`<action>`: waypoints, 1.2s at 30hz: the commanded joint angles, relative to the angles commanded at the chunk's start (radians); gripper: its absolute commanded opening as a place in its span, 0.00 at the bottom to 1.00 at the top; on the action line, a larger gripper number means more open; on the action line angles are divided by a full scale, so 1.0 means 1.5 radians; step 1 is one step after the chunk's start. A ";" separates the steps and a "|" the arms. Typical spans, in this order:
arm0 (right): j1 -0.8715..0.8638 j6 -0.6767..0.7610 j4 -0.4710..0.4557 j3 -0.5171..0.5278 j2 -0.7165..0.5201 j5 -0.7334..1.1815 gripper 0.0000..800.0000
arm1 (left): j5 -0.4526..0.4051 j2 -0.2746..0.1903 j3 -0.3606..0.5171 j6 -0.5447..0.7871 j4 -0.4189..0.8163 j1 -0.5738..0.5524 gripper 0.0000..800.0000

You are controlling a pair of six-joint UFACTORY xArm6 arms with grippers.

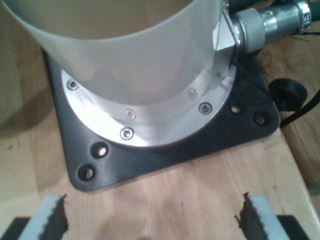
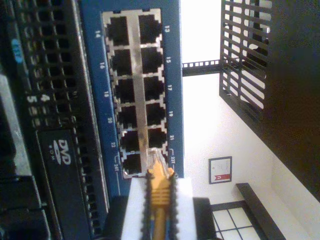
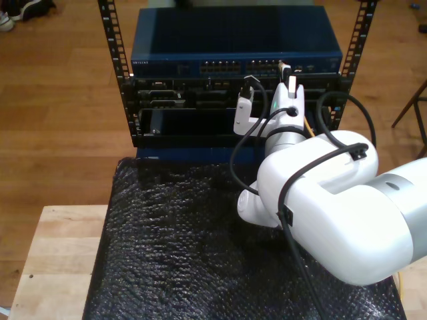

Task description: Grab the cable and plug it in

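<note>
— Where is the cable (image 2: 159, 192) right now?

— Pinched between the white pads of the second gripper (image 2: 159, 200), jaws pressed onto its yellow boot. The clear plug (image 2: 155, 159) sticks out ahead and sits right at the last ports of the blue switch (image 2: 172, 90), close to the ones numbered 22 to 24. Whether the plug is already inside a port cannot be told.

— And from the exterior view?

— The second arm (image 3: 320, 200) reaches over the black mat (image 3: 167, 247) to the rack (image 3: 233, 87), its gripper (image 3: 287, 83) up against the switch's port row, towards that view's right.

— The other gripper?

— The first gripper (image 1: 152, 220) has its jaws spread wide with nothing between them, above a wooden tabletop (image 1: 165, 195). It faces a robot base (image 1: 150, 50) bolted to a black plate (image 1: 165, 155)
</note>
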 joint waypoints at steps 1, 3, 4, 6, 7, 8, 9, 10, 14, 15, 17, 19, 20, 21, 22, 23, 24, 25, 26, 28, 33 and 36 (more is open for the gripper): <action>0.000 0.001 0.000 0.000 0.000 0.000 0.00 | 0.000 0.000 0.000 0.000 0.000 0.000 1.00; 0.000 0.002 0.000 0.000 -0.001 -0.001 0.00 | 0.000 0.000 0.000 0.000 0.001 0.000 1.00; 0.000 0.002 0.000 0.001 -0.001 -0.001 0.00 | 0.000 0.000 0.000 0.000 0.001 0.000 1.00; 0.000 0.002 0.000 0.001 -0.001 -0.003 0.00 | 0.000 0.000 0.000 0.000 0.000 0.000 1.00; -0.001 0.003 0.000 0.000 -0.001 -0.004 0.00 | 0.000 0.000 0.000 0.000 0.001 0.000 1.00; -0.001 0.003 0.000 0.000 -0.002 -0.005 0.00 | 0.000 0.000 0.000 0.000 0.001 0.000 1.00; -0.001 0.003 0.000 0.000 -0.002 -0.006 0.00 | 0.000 0.000 0.000 0.000 0.001 0.000 1.00; -0.001 0.004 0.000 0.000 -0.002 -0.006 0.00 | 0.000 0.000 0.000 0.000 0.001 0.000 1.00; -0.002 0.004 0.000 -0.001 -0.003 -0.006 0.00 | 0.000 0.000 0.000 0.000 0.000 0.000 1.00; -0.002 0.004 0.000 -0.001 -0.003 -0.006 0.00 | 0.000 0.000 0.000 0.000 0.001 0.000 1.00; -0.002 0.003 0.000 -0.001 -0.003 -0.006 0.00 | 0.000 0.000 0.000 0.000 0.001 0.000 1.00; -0.002 0.003 0.000 -0.002 -0.003 -0.004 0.00 | 0.000 0.000 0.000 0.000 0.001 0.000 1.00; -0.002 0.003 0.000 -0.002 -0.003 -0.004 0.00 | 0.000 0.000 0.000 0.000 0.001 0.000 1.00; -0.002 0.004 0.000 -0.003 -0.003 -0.003 0.00 | 0.000 0.000 0.000 0.000 0.001 0.000 1.00; -0.002 0.004 0.000 -0.003 -0.003 -0.003 0.00 | 0.000 0.000 0.000 0.000 0.001 0.000 1.00; -0.003 0.004 0.000 -0.005 -0.003 -0.002 0.00 | 0.000 0.000 0.000 0.000 0.001 0.000 1.00; -0.003 0.004 0.000 -0.008 -0.003 -0.002 0.00 | 0.000 0.000 0.000 0.000 0.001 0.000 1.00; -0.002 0.003 0.000 -0.010 -0.003 -0.001 0.00 | 0.000 0.000 0.000 0.000 0.001 0.000 1.00; -0.002 0.003 0.000 -0.011 -0.003 -0.001 0.00 | 0.000 -0.001 0.000 0.000 0.001 0.000 1.00; -0.002 0.002 -0.001 -0.011 -0.003 0.000 0.00 | 0.000 0.000 0.000 0.000 0.001 0.000 1.00; -0.001 0.002 0.000 -0.011 -0.002 0.000 0.00 | 0.000 0.000 0.000 0.000 0.001 0.000 1.00; -0.001 0.002 0.000 -0.011 -0.002 0.000 0.00 | 0.000 0.000 0.000 0.000 0.000 0.000 1.00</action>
